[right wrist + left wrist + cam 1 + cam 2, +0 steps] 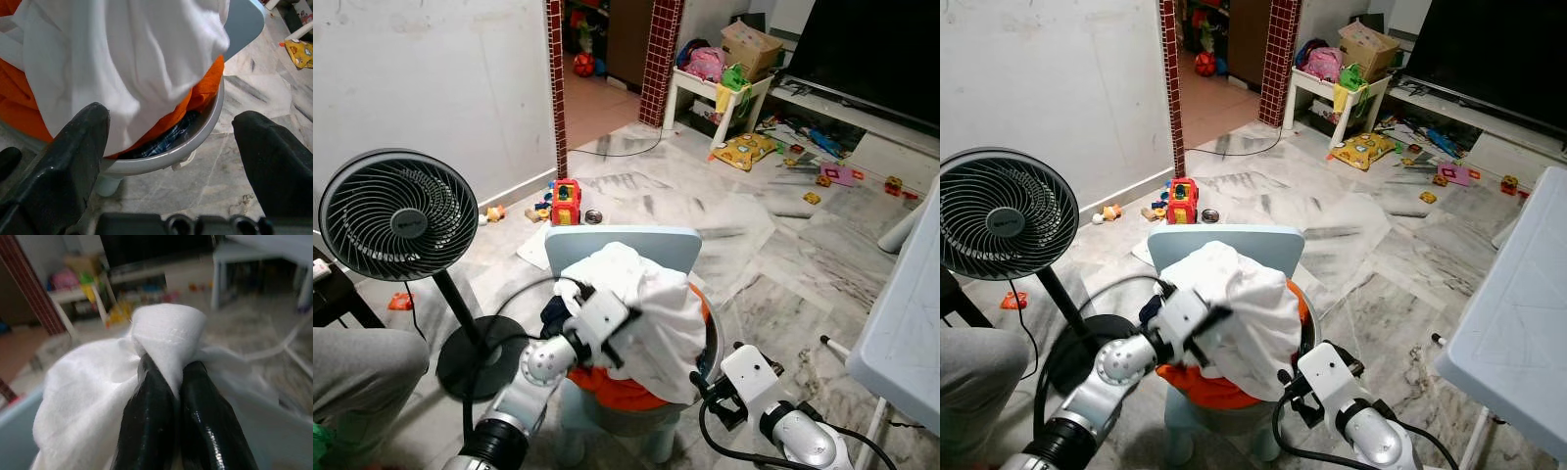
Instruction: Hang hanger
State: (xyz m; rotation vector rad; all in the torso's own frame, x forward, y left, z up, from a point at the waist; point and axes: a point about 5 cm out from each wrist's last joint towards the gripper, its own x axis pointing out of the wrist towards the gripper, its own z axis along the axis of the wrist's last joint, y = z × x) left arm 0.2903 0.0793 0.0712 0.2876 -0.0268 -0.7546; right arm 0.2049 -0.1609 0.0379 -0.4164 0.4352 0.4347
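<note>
White cloth: pinched between the two black fingers of the left tool, bunched into a knot just past the tips, rest draped down over the basin.
Left tool: closed tight on the white cloth, raised above the laundry pile.
Right tool: fingers spread wide, nothing between them, low beside the basin rim, not touching it.
Orange garment: under the white cloth, spilling over the rim just ahead of the right tool.
Checked blue fabric: tucked beneath the orange, inside the basin.
Pale blue chair: carrying the basin, backrest just beyond the left tool.
Black fan: on a stand, off to the left tool's outer side.
Toys: on the marble floor beyond the chair, near the doorway.
Hanger: cannot tell where.
</note>
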